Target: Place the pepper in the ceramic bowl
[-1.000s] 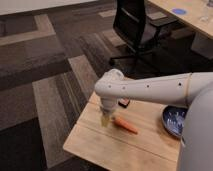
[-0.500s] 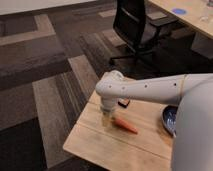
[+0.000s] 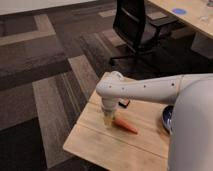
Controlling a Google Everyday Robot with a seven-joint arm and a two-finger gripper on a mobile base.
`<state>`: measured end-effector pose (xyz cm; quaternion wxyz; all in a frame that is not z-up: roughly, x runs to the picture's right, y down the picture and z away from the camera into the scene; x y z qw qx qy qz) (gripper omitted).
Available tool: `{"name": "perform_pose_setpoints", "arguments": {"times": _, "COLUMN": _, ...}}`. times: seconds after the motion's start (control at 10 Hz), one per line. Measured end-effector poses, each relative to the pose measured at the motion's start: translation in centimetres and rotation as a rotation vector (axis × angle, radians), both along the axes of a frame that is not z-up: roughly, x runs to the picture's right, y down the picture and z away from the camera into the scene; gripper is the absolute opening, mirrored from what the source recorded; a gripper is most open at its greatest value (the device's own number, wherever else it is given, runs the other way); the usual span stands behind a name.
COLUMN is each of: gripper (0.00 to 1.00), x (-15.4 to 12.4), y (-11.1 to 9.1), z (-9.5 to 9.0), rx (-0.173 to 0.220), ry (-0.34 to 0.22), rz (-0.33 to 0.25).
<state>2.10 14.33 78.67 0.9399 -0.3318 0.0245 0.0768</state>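
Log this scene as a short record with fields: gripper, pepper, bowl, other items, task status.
gripper: the gripper points down at the table, at the pepper's end farthest from the bowl
pepper: the pepper lies flat on the wooden table, outside the bowl
bowl: the ceramic bowl sits on the table, partly hidden by the robot's arm
other items: black bar just behind the gripper; office chair beyond the table
task status: pepper not yet in the bowl
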Motion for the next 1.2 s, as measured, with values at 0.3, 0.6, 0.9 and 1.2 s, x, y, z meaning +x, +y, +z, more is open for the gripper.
{"name": "perform_pose_setpoints", "arguments": {"times": 0.3, "gripper": 0.0, "x": 0.0, "y": -1.0, "z": -0.8, "rx": 0.018, "ry": 0.014, "rz": -0.009}}
{"name": "perform_pose_setpoints", "arguments": {"times": 0.6, "gripper": 0.0, "x": 3.8, "y": -6.1, "z": -3.9, "rx": 0.094, "ry": 0.076, "rz": 0.045}}
{"name": "perform_pose_setpoints", "arguments": {"times": 0.9, "gripper": 0.0, "x": 14.2, "y": -9.5, "z": -7.9, "rx": 0.152, "ry": 0.237, "rz": 0.17}}
{"name": "perform_pose_setpoints", "arguments": {"times": 1.2, "gripper": 0.0, "x": 22.2, "y": -13.4, "z": -13.0, "rx": 0.227, "ry": 0.38, "rz": 0.242}}
